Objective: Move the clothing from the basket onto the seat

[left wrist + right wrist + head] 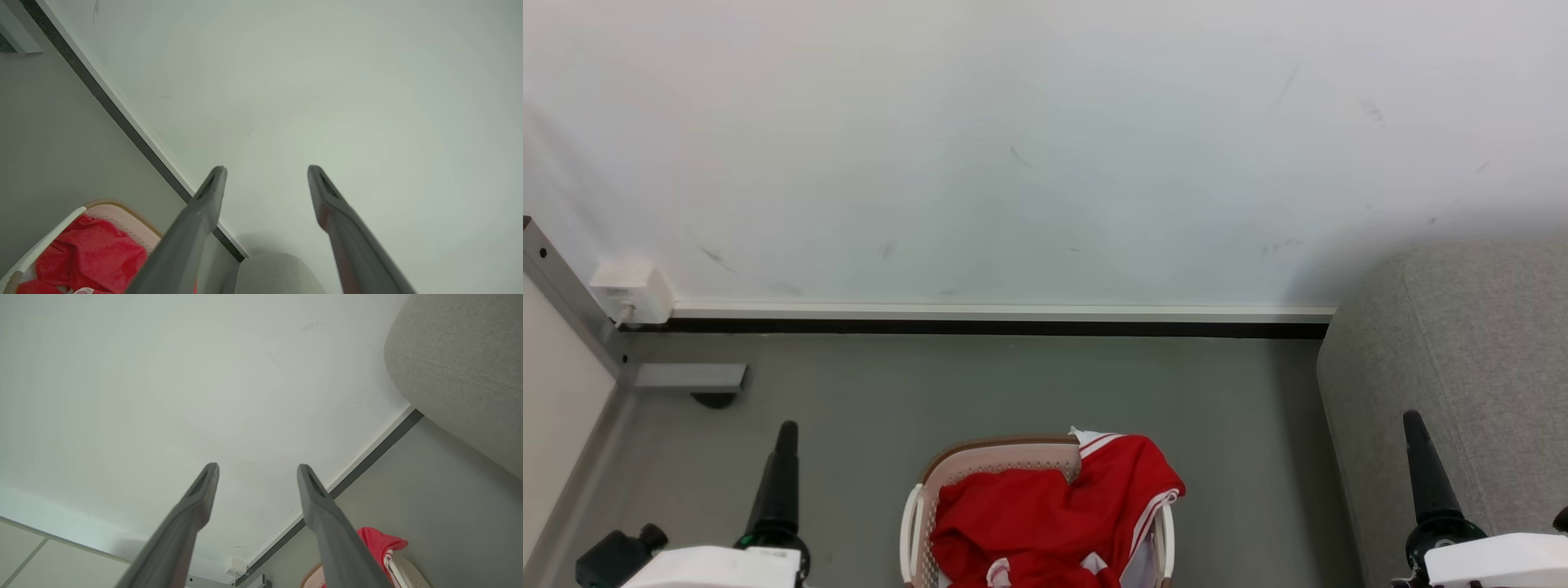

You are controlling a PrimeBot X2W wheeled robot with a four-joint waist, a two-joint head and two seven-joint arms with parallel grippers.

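— Down at the bottom middle of the head view, what sits in the cream-white oval perforated plastic laundry basket?

— Bright red soft sportswear clothing with white stripe trim, heaped inside it. One piece drapes over the basket's far right rim. Its striped edge slants from the far end down to the left, away from the large light-grey fabric-upholstered seat.

— Which way does the heap run?

— Roughly along the basket, from the robot toward the pale wall. The near end is cut off by the picture's edge, so I cannot tell its full length.

— And around it?

— Grey floor on each visible side, with a strip of it between basket and seat. Behind runs a white skirting board with a dark band beneath. Far left are a white socket box and a grey metal bracket.

— The grippers?

— On the left gripper the long dark fingers are spread wide and aimed at the wall, well apart from the clothing at that view's lower left. The right gripper is likewise spread, with the seat at upper right and the basket low beside one finger.
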